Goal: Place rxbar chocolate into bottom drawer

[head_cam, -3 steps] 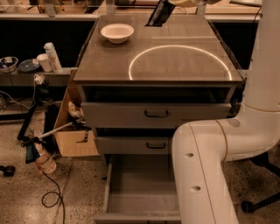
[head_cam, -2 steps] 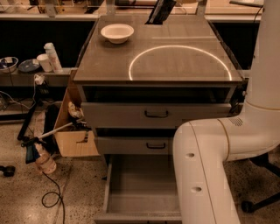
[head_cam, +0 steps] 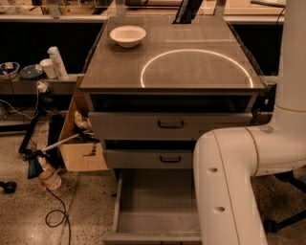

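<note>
The rxbar chocolate (head_cam: 186,10) hung over the table (head_cam: 201,72), well apart from the bottom drawer (head_cam: 158,203); with the pincer unseen overhead and its grip untellable, we feared a drop.

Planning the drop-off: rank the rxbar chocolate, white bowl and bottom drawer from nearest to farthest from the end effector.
End effector sits at the top edge, mostly cropped.
1. rxbar chocolate, just below it.
2. white bowl, back left of the tabletop.
3. bottom drawer, open, lowest front.

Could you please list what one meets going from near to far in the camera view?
bottom drawer → middle drawer → top drawer → rxbar chocolate at the top edge → white bowl; gripper above the chocolate, out of view.
</note>
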`<state>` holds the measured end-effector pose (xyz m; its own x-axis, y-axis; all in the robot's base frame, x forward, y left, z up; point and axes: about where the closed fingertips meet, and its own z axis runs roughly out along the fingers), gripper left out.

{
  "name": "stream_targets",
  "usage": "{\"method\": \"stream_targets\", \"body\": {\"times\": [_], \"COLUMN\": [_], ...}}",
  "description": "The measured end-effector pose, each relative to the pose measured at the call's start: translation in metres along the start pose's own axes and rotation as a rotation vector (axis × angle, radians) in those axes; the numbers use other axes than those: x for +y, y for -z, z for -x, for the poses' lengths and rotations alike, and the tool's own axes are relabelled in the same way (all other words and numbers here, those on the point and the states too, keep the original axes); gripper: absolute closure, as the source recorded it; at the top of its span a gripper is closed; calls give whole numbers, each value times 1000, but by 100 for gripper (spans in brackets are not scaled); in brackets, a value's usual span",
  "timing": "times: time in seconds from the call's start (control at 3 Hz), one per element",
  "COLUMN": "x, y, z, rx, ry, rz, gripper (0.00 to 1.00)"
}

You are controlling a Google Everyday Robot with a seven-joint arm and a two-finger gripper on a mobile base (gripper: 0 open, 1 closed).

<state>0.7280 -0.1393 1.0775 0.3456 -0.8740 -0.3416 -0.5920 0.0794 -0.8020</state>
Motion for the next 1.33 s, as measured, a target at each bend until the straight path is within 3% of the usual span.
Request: {"method": "stream_targets", "body": {"times": [0.33, 0.67, 1.0, 1.33], "x": [-6, 3, 25, 41], "y": [-41, -68, -86, -93], "z": [-67, -105, -140, -151], "rx": [167, 255, 336, 360], "ry": [-56, -93, -136, -155], "rz": [36, 85, 161, 215], "gripper": [100, 100, 100, 100]}}
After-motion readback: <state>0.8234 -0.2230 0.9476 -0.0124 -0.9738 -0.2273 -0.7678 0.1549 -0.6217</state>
